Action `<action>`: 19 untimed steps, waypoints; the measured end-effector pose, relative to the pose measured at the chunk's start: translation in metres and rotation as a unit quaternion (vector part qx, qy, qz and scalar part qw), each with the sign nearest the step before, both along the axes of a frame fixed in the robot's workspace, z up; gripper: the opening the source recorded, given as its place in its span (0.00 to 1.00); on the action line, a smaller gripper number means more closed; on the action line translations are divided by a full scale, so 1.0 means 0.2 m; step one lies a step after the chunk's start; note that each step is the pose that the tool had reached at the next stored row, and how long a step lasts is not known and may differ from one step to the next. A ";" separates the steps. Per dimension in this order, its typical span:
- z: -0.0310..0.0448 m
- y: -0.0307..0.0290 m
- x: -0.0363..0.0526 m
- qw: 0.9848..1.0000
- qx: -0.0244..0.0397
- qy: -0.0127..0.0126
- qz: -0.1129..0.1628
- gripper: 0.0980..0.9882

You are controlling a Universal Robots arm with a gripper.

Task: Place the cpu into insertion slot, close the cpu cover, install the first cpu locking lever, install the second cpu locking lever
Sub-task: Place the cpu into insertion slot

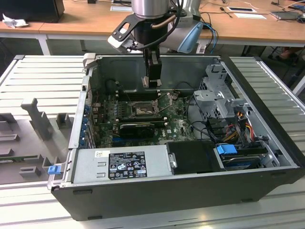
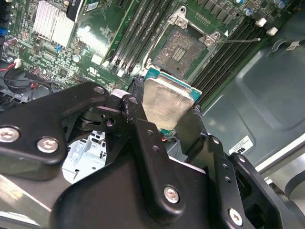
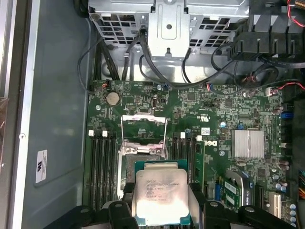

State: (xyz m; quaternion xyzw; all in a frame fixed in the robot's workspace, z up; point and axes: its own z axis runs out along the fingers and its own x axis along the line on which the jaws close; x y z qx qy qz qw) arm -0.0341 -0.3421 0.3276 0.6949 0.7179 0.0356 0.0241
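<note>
My gripper (image 1: 152, 82) hangs inside the open computer case, above the green motherboard (image 1: 178, 125), shut on the cpu. The cpu (image 3: 161, 192) is a flat square chip with a pale silver top, and in both wrist views it sits clamped between the two black fingers (image 2: 135, 102). The chip (image 2: 166, 101) is held a little above and to one side of the insertion slot (image 2: 183, 46), not touching it. The slot's brownish contact field is bare. The cpu cover (image 3: 144, 129) stands swung open beyond the slot (image 3: 125, 164). A thin locking lever (image 2: 243, 41) sticks out beside the socket.
Black memory slots (image 3: 102, 164) flank the socket on both sides. A long black card (image 1: 137, 128) lies in front of the socket, with the power supply (image 1: 121, 164) at the case front. A metal drive cage (image 1: 220, 93) with cables fills the exterior view's right. A grey fixture tray (image 1: 33, 124) lies outside on its left.
</note>
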 end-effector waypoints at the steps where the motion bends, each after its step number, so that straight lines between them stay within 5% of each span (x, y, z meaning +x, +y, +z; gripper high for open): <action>1: -0.003 0.000 0.000 1.000 0.000 0.000 0.000 0.48; 8: -0.050 0.000 0.000 1.000 0.000 0.000 -0.032 0.48; 19: -0.121 0.000 0.000 0.999 0.000 0.000 -0.041 0.48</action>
